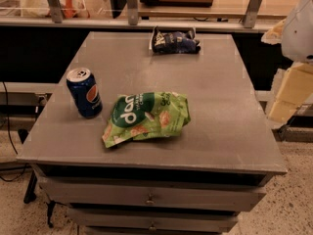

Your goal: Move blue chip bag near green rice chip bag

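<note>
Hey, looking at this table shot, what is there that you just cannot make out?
In the camera view:
The gripper is partly outside the frame; only its beige fingers and a white rounded part show at the right edge.
The blue chip bag: markings too small and dim to read.
The green rice chip bag: creases hide some lettering.
The drawer unit: its bottom is cut off by the lower edge.

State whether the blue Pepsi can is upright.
Upright: blue metal Pepsi can stands on its base, silver top up. End effector partly visible.
</note>
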